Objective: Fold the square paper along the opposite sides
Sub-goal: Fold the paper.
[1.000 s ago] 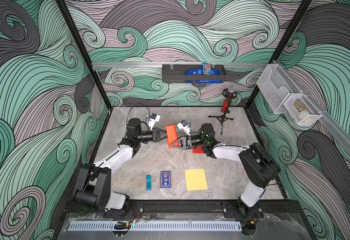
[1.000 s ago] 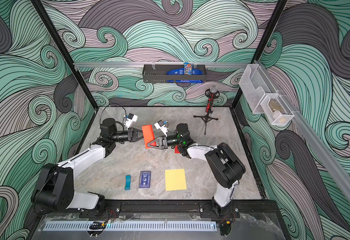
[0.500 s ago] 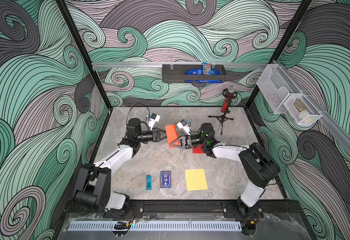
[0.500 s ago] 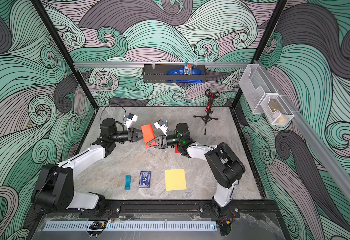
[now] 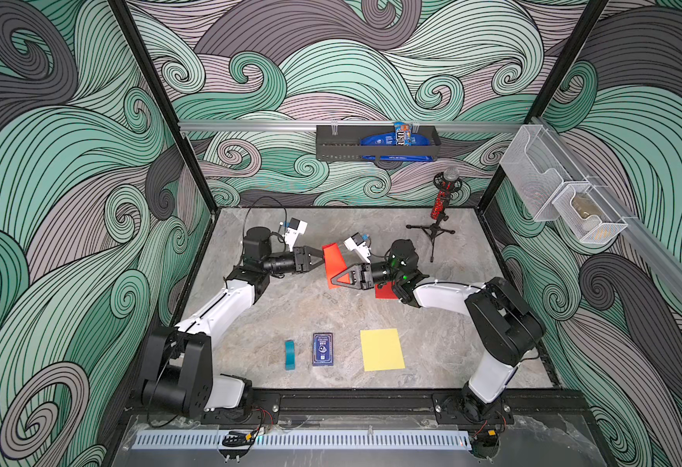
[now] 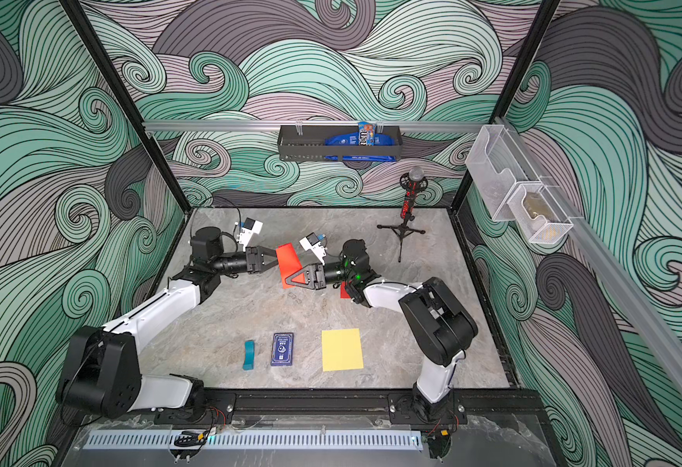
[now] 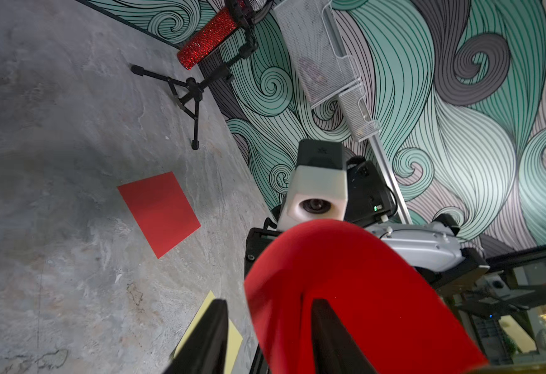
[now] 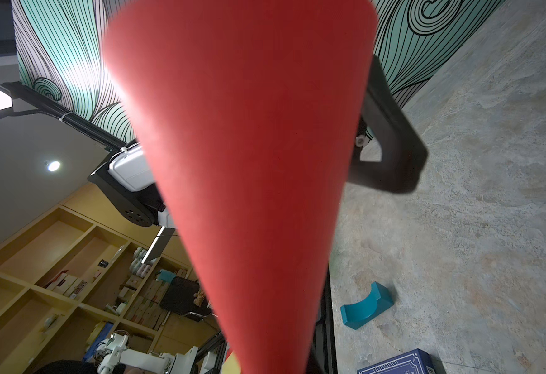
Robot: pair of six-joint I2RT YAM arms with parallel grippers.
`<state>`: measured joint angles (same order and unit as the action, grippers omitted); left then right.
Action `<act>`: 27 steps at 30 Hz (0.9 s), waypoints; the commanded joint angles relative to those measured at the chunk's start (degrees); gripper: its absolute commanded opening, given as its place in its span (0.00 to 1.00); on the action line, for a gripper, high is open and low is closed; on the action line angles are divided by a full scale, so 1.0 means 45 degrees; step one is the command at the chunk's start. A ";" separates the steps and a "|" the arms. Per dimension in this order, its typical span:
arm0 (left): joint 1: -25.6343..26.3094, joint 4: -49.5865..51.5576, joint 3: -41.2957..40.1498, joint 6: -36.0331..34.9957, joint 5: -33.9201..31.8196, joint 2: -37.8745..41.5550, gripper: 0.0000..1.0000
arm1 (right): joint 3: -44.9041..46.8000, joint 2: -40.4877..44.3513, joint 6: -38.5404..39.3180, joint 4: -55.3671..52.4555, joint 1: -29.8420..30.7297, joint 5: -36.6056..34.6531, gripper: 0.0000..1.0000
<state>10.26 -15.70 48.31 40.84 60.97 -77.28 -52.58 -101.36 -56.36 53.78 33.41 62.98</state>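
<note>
The square paper [image 5: 333, 258] is red and hangs in the air above the table's middle, bowed into a curve, in both top views [image 6: 288, 258]. My right gripper [image 5: 331, 281] is shut on its lower edge. In the right wrist view the paper [image 8: 249, 162] narrows down into the jaws and hides them. My left gripper [image 5: 323, 260] reaches in from the left at the paper's other edge. Its jaws stand open in the left wrist view [image 7: 269, 301]. The curved sheet [image 7: 346, 275] lies against one finger [image 7: 326, 327]. The other finger [image 7: 215, 330] stands clear of it.
A second red sheet [image 5: 385, 291] lies flat, partly under the right arm. Near the front edge are a yellow sheet [image 5: 381, 349], a blue card box [image 5: 323, 349] and a teal block [image 5: 289, 355]. A microphone on a tripod [image 5: 438, 210] stands at the back right.
The left gripper's jaws have opened off the paper, while the right gripper has closed fully on it. Both arms stay nearly where they were.
</note>
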 commanded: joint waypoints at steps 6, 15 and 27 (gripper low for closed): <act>-0.0469 -0.1478 -0.1014 0.0356 0.0104 0.2213 0.85 | -0.0302 0.0506 -0.0020 0.0100 -0.0083 0.0194 0.01; 0.0535 -0.3751 -0.2243 0.1198 0.0338 0.2428 0.99 | -0.0333 0.0495 -0.1006 0.1323 -0.0080 0.0247 0.02; 0.1157 -0.4343 -0.1990 0.1330 0.0243 0.1427 0.51 | -0.0255 0.0410 -0.1229 0.1593 0.0008 0.0305 0.02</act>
<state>15.05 -33.41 37.80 47.07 61.36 -69.73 -52.66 -100.49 -61.30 59.05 33.19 63.57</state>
